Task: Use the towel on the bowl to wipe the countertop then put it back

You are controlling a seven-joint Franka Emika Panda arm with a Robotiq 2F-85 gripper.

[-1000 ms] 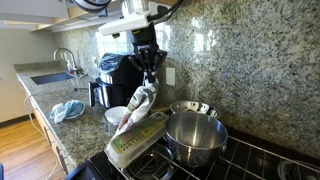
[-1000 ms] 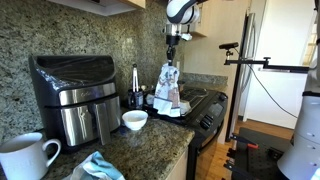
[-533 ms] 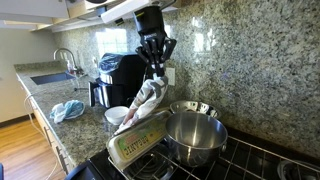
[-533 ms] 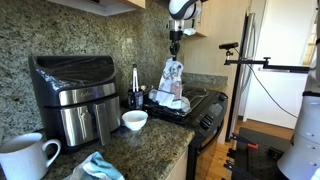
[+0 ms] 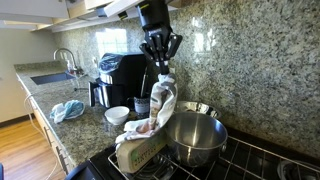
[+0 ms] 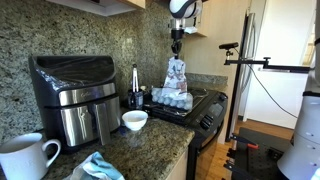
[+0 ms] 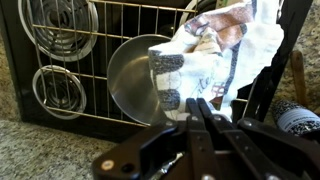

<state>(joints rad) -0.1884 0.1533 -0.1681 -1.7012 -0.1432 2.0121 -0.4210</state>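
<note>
Tool is pressed together, pinching the top edge of the towel (cream with dark print). The towel hangs stretched below it, its lower folds bunched on a pale printed box just beside the big steel bowl. In the wrist view the towel covers one side of the bowl; whether it touches the rim can't be told. The bowl sits on a wire rack over the black stove, with a smaller steel bowl behind it. The speckled granite bench carries a small white bowl, a light blue cloth and an air fryer. In an exterior view a white mug stands at the near edge, and the tool holds the towel over the stove.
</note>
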